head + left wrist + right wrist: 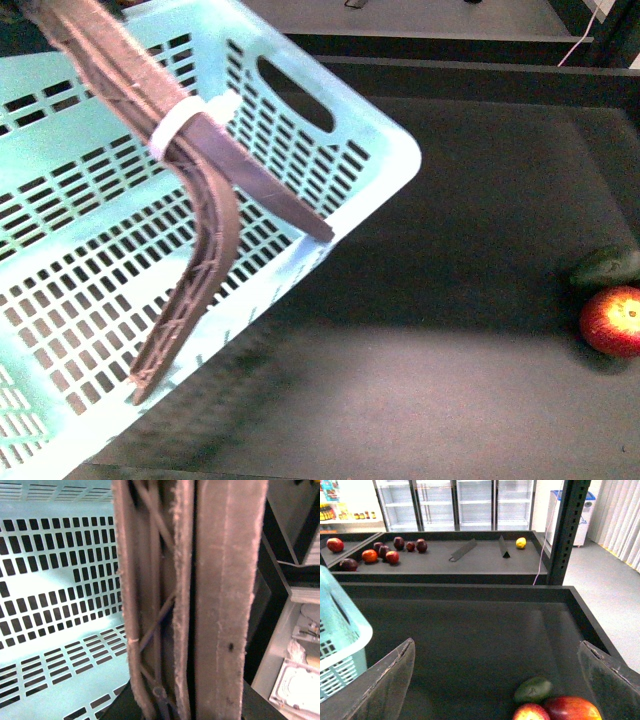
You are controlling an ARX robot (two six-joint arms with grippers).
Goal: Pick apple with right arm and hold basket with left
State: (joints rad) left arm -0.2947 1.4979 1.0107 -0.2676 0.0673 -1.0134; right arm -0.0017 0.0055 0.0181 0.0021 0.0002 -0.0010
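Basket handle (150, 605) close up, left end effector's state untellable; right end effector (496, 645) wide over dark tray (445, 612), fridges (475, 502) behind.

The right claw (496, 647) is hanging wide open over the dark counter (470, 625), its worn fingers (385, 680) spreading to nine and three o'clock. Between them, nearer the three o'clock finger, the apple (530, 713) is lying. It is touching a green fruit (534, 690) at its twelve and a larger red fruit (572, 709) at its three. The basket (340, 630) is poking in a corner at nine o'clock. Far ahead at ten, dark red fruits (392, 556) are sitting on another counter (470, 562).
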